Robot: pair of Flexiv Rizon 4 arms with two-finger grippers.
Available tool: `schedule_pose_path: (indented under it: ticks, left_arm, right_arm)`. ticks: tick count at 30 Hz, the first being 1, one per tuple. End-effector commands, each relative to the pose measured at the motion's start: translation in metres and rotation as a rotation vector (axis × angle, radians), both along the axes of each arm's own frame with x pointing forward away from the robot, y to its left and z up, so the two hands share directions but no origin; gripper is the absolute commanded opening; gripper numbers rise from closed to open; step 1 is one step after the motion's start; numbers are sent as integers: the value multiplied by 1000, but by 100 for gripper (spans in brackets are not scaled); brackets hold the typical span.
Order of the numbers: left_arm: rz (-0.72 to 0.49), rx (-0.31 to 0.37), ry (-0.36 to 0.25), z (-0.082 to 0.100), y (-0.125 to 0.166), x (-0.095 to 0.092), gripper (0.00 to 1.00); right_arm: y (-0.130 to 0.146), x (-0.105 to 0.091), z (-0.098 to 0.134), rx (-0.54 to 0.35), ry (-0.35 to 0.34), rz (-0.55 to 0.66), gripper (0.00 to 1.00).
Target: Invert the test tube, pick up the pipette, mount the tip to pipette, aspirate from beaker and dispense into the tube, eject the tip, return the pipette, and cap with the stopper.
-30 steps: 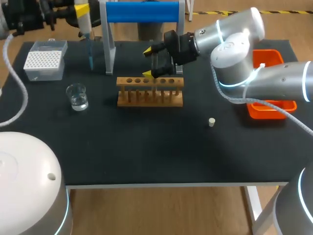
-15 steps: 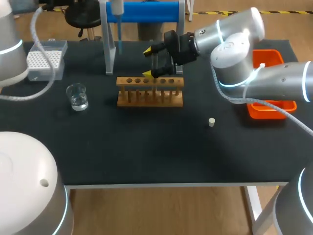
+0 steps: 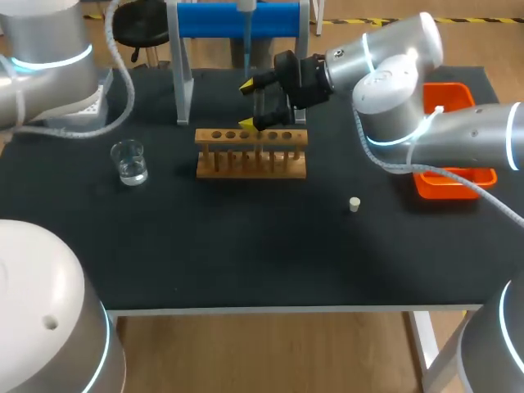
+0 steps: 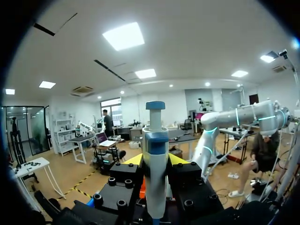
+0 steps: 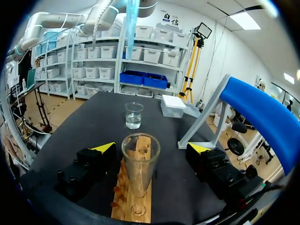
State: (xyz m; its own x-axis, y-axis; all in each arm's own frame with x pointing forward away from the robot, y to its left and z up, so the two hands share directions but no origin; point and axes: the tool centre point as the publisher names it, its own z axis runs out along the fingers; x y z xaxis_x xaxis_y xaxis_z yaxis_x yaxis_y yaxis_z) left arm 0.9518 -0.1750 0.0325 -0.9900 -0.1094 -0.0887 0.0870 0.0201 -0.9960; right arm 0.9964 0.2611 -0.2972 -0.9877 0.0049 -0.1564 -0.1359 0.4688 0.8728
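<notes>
Dispensing is the step in hand, I judge. My left gripper (image 4: 155, 163) pinches the pipette (image 4: 155, 140) above the test tube (image 5: 140, 168), which stands in the rack (image 3: 250, 155) near the table's (image 3: 246, 246) rear edge between my right gripper's (image 5: 151, 148) spread jaws (untouched). The tip (image 5: 131, 21) must descend squarely into its mouth.

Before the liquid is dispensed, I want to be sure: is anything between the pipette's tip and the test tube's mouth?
Nothing visible does. The pipette tip hangs above the test tube, whose mouth is open. The right gripper is open, with one finger at each side of the tube and none over it. The stopper lies apart on the table.
</notes>
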Motion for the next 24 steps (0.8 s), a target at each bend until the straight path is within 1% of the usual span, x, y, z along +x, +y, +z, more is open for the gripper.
schedule_pose_path:
  ticks: [1, 24]
  left_arm:
    - [-26, 7, 2, -1, -8, 9, 0]
    - [-26, 7, 2, -1, -8, 9, 0]
  right_arm:
    - [0, 1, 0, -1, 2, 2, 100]
    - [0, 1, 0, -1, 2, 2, 100]
